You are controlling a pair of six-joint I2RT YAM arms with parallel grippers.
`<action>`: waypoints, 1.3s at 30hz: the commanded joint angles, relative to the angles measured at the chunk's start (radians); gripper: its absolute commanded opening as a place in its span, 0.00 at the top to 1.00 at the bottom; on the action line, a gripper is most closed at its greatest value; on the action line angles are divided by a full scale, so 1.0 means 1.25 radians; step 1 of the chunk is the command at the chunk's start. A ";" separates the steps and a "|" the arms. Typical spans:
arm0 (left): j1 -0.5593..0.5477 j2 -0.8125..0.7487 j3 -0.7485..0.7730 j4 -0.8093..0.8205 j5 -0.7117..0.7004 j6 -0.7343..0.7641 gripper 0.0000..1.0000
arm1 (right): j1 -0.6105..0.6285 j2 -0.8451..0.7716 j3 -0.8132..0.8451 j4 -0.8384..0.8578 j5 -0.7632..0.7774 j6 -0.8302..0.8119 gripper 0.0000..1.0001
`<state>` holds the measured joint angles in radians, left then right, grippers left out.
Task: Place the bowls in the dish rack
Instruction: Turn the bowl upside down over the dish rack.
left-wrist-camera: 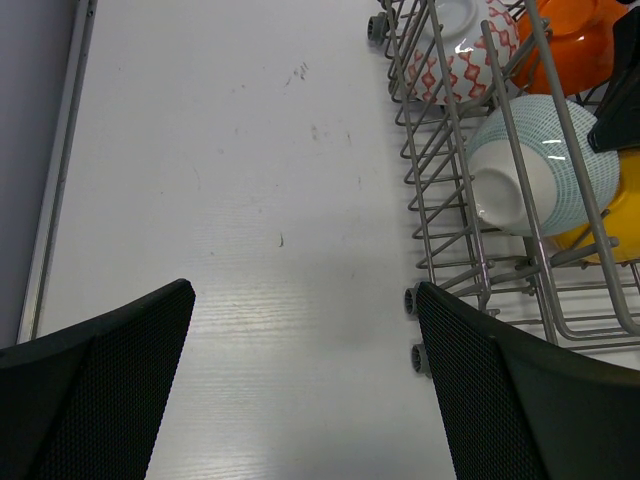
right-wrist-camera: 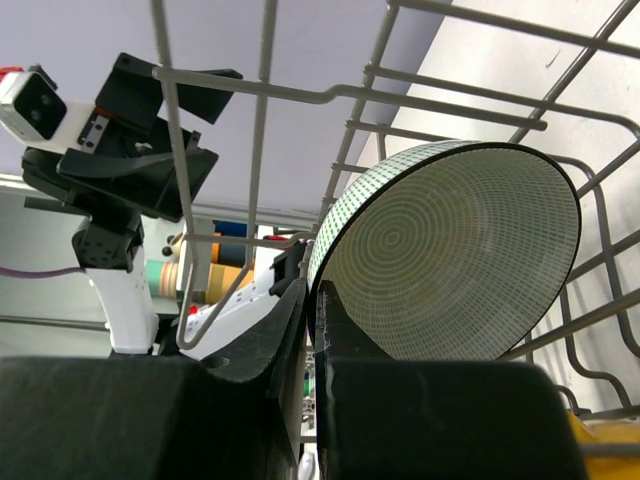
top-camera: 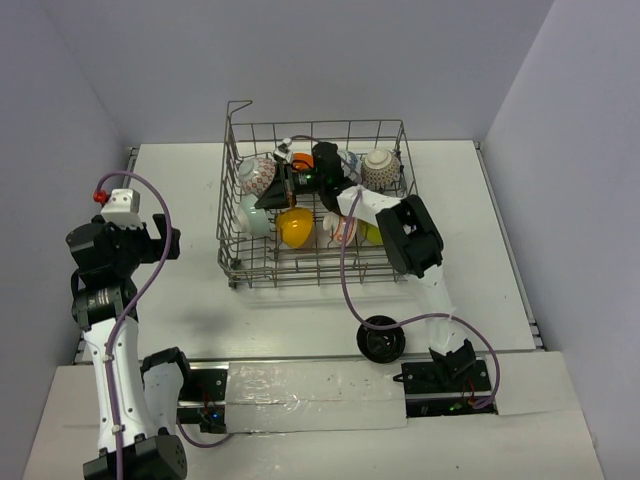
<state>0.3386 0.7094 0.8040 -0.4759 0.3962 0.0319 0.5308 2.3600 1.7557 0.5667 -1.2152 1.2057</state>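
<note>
The dish rack [top-camera: 320, 270] is sitting toward the far edge of the table [top-camera: 200, 290], roughly midway between its left and right edges. The right arm is reaching into it from the near right. The right gripper [right-wrist-camera: 311, 295] is pinching the rim of a green-patterned bowl [right-wrist-camera: 450, 250], with one finger inside the rim and the other outside. This bowl is standing on edge against the rack's wires on the left side of the rack, its ringed inside facing the wrist camera. Other bowls are lying among the tines. A red-and-white bowl [left-wrist-camera: 465, 50] is resting along the rack's left wall. An orange bowl [left-wrist-camera: 575, 50] and a yellow bowl [left-wrist-camera: 615, 220] are sitting just beside it and the held bowl. A white-patterned bowl [top-camera: 380, 168] is sitting in the far-right corner. A black bowl [top-camera: 381, 340] is waiting outside the rack, close to the table's near edge and just beside the right arm. The left gripper [left-wrist-camera: 305, 300] is hovering over bare table near the rack's left wall, its fingers spread wide and holding nothing.
</note>
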 commanded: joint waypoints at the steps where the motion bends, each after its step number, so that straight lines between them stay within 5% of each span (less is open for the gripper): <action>1: 0.005 -0.008 -0.007 0.028 0.022 -0.010 0.01 | 0.004 0.003 0.015 0.022 -0.013 -0.015 1.00; 14: 0.006 -0.009 -0.009 0.027 0.030 -0.011 0.01 | -0.009 -0.004 0.019 -0.025 -0.017 -0.070 0.94; 25: 0.009 -0.015 -0.011 0.026 0.034 -0.011 0.01 | -0.029 -0.023 0.053 -0.262 0.019 -0.262 0.90; 39: 0.011 -0.014 -0.011 0.027 0.039 -0.013 0.01 | -0.050 -0.041 0.057 -0.285 0.016 -0.292 0.78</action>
<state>0.3447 0.7025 0.7898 -0.4759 0.4217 0.0319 0.4831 2.3623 1.7912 0.2428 -1.1896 0.8955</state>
